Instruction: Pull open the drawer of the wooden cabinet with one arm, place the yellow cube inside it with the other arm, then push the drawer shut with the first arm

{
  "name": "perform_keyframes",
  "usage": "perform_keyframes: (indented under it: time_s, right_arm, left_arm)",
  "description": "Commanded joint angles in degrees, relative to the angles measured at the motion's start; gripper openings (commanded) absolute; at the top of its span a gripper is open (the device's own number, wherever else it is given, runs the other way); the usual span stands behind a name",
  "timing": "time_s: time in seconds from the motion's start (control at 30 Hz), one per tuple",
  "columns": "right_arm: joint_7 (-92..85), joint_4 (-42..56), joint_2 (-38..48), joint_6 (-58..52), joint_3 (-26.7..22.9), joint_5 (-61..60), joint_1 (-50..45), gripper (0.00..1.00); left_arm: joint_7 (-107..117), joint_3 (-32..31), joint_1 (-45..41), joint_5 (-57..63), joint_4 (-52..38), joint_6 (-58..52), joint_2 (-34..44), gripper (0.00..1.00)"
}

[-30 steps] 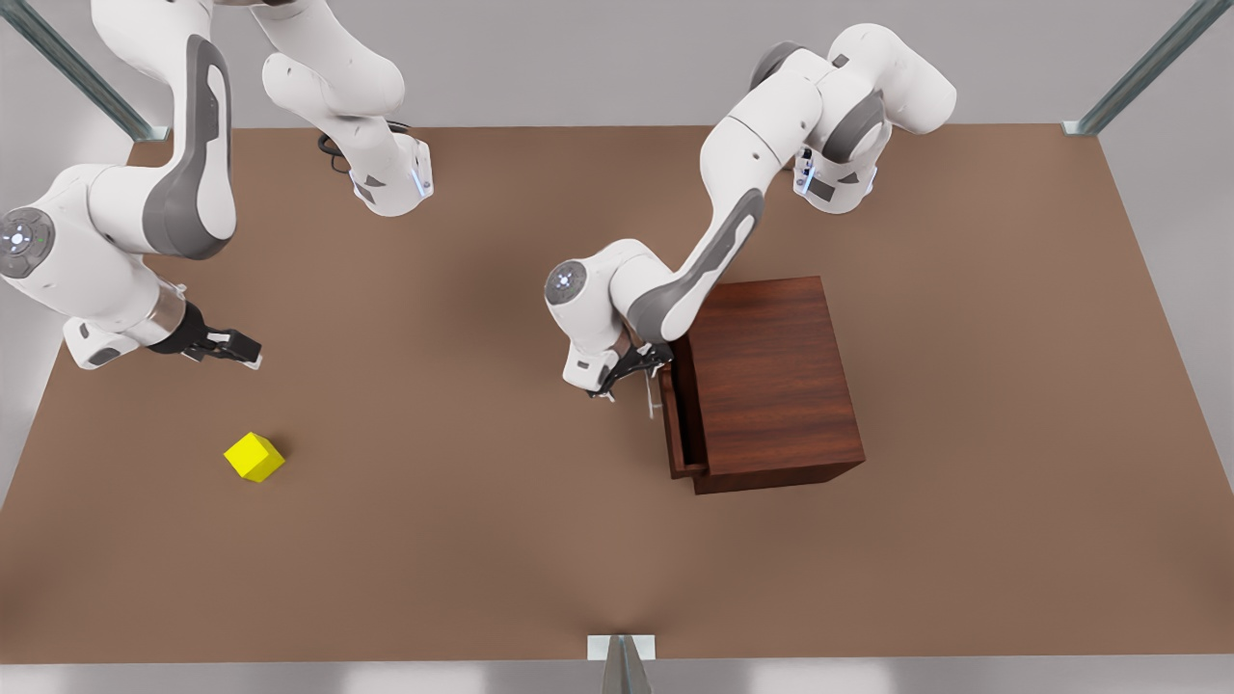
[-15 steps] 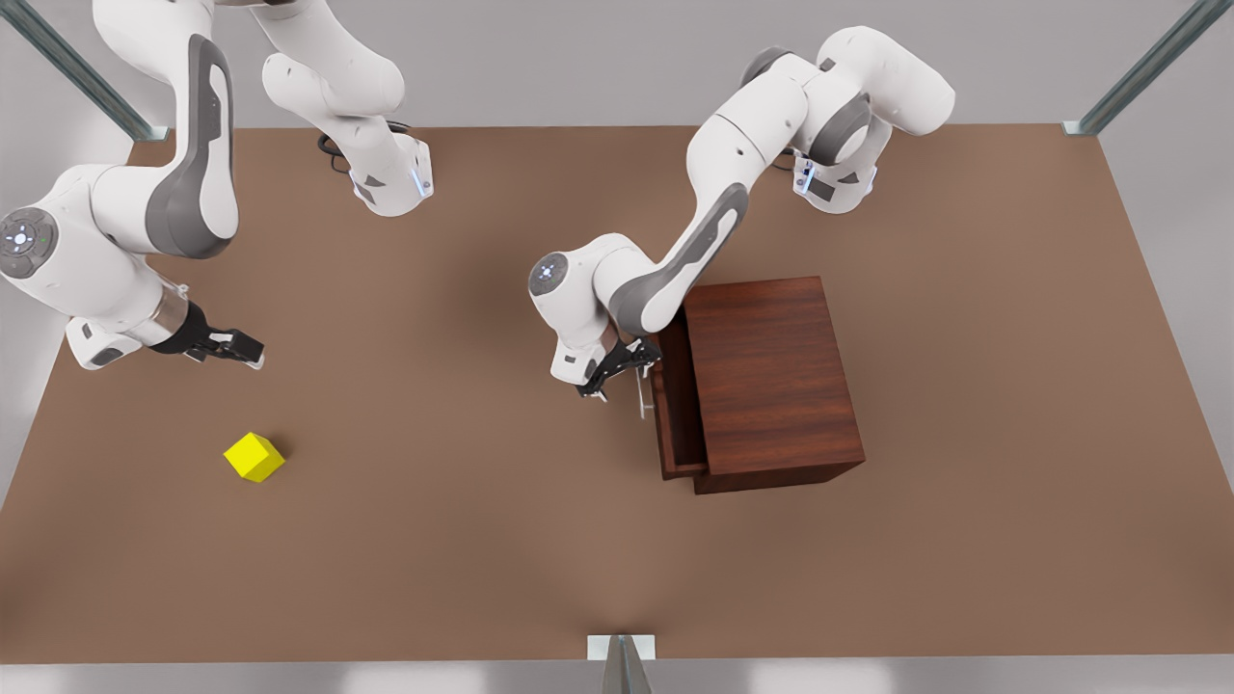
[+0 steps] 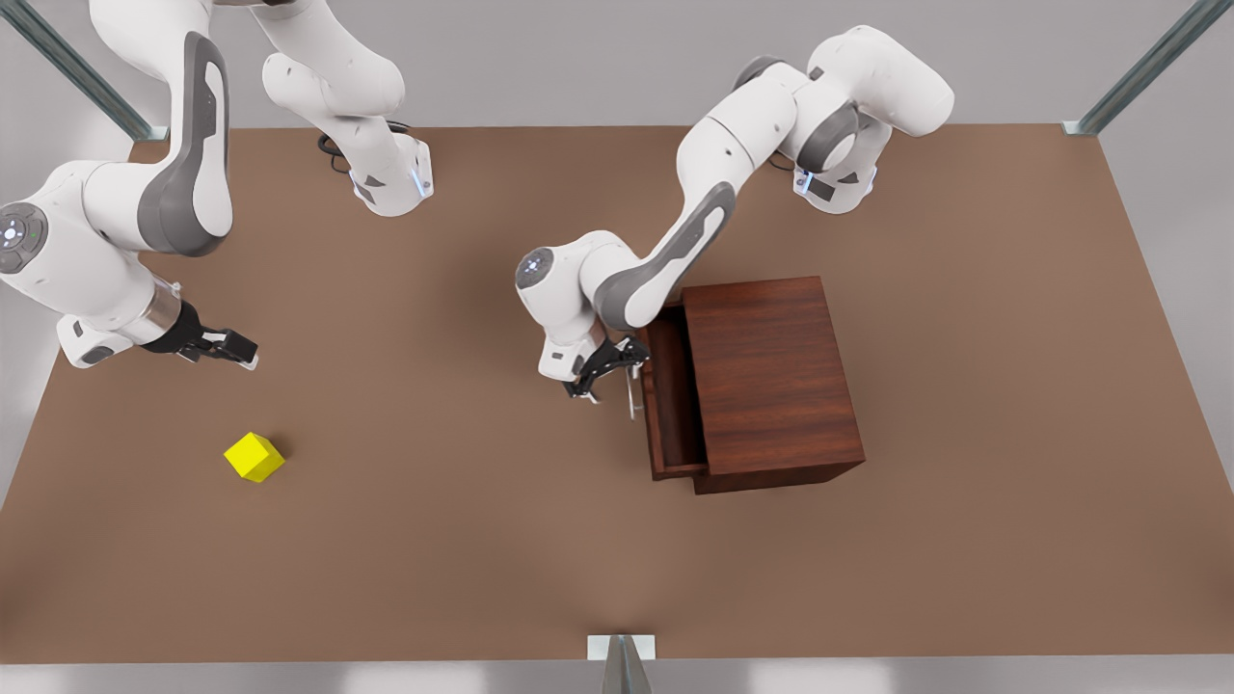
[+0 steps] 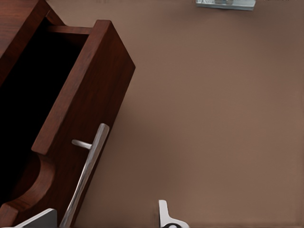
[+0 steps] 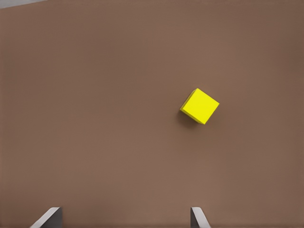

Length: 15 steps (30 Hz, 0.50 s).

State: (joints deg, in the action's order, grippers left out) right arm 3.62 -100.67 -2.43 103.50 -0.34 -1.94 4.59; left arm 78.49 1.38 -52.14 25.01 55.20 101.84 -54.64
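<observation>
Front view: yellow cube [image 3: 254, 456] apart from right tool [image 3: 229, 349].

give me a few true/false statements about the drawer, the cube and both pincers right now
1. The drawer stands partly pulled out of the wooden cabinet. True.
2. The yellow cube lies inside the drawer. False: it sits on the brown table, far toward the front view's left.
3. The left pincer is at the drawer's silver bar handle, its fingers spread to either side of the bar. True.
4. The right pincer is shut on the cube. False: it is open and hovers apart from the cube.
5. The cabinet's top carries a second cube. False: its top is bare wood.
</observation>
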Motion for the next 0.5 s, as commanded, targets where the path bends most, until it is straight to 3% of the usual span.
perform_keyframes:
  time_s: [0.0, 0.47]
  right_arm:
    - [0.1, 0.2, 0.1, 0.0, 0.0, -0.1, -0.1, 1.00]
    - [0.3, 0.9, -1.6, 0.0, 0.3, 0.1, -0.3, 1.00]
  left_arm:
    - [1.7, -0.6, -0.3, -0.4, -0.9, -0.1, -0.7, 1.00]
    - [-0.1, -0.2, -0.5, 1.7, -5.3, 2.9, -3.1, 1.00]
